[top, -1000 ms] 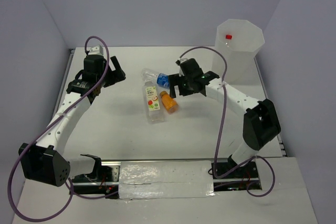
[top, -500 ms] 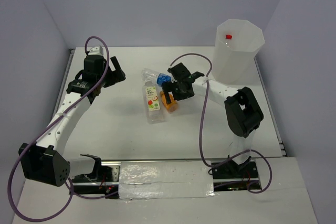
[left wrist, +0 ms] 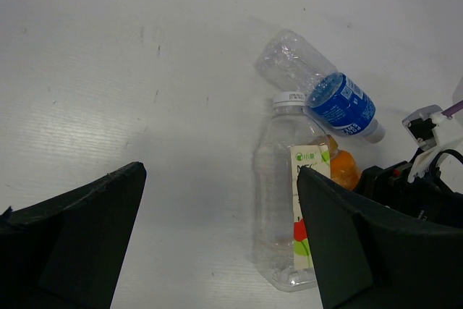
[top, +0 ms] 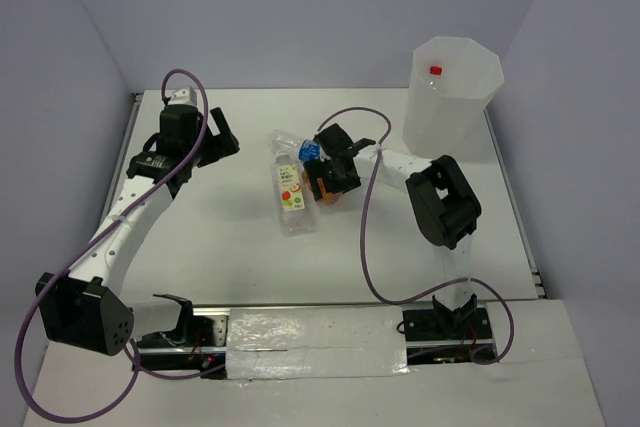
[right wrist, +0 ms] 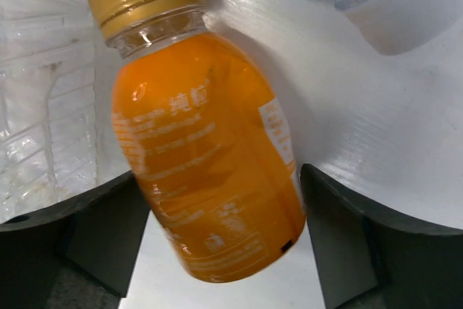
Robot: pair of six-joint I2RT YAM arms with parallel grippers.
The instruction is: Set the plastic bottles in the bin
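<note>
The orange-filled bottle (right wrist: 210, 157) lies on the table between the fingers of my right gripper (right wrist: 224, 251). The jaws are open and straddle its lower half, with a gap showing on the right side. In the top view the right gripper (top: 328, 179) covers most of this bottle (top: 320, 194). The blue-labelled bottle (top: 303, 148) and the white-green fruit-labelled bottle (top: 291, 194) lie just to its left. Both also show in the left wrist view, blue-labelled (left wrist: 325, 92) and fruit-labelled (left wrist: 289, 208). My left gripper (top: 222, 137) is open and empty, left of the bottles. The bin (top: 455, 97) stands at the back right with a red cap (top: 435, 70) inside. The tiny yellow bottle is out of view.
Grey walls close in the table at the back and sides. The right arm's purple cable (top: 365, 217) loops over the table in front of the bottles. A taped strip (top: 315, 342) runs along the near edge between the arm bases.
My right gripper has moved left and down from beside the orange-filled bottle to straddle it. The left arm and the other bottles have not moved.
</note>
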